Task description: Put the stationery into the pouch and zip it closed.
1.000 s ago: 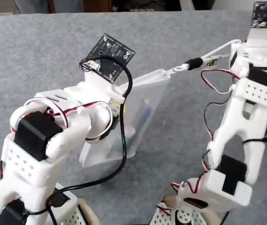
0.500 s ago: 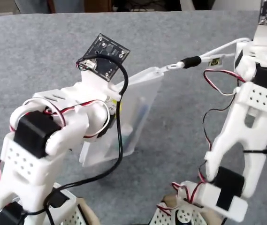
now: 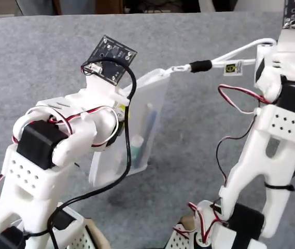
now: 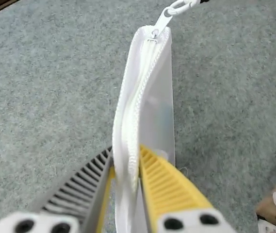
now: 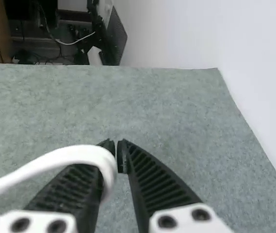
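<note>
The translucent pouch (image 3: 155, 98) hangs above the grey table, tilted, with a pen (image 3: 148, 124) and a green-capped item (image 3: 136, 150) inside. My left gripper (image 4: 124, 151) is shut on the pouch's zipper edge (image 4: 140, 92), one yellow finger (image 4: 164, 187) and one grey finger (image 4: 77, 191) either side. The zip pull (image 3: 176, 68) sits at the pouch's far corner. From it a white cord (image 3: 240, 52) with a black sleeve (image 3: 200, 66) runs taut to my right gripper (image 5: 116, 145), which is shut on the cord (image 5: 55, 162).
Grey felt (image 3: 48, 52) covers the whole table, with open room left of the pouch and between the arms. The table's far edge (image 3: 152, 13) borders dark furniture. A small tag (image 3: 232, 66) hangs on the cord.
The right arm has risen with the cord. The left gripper has barely moved, and the pouch has turned more edge-on.
</note>
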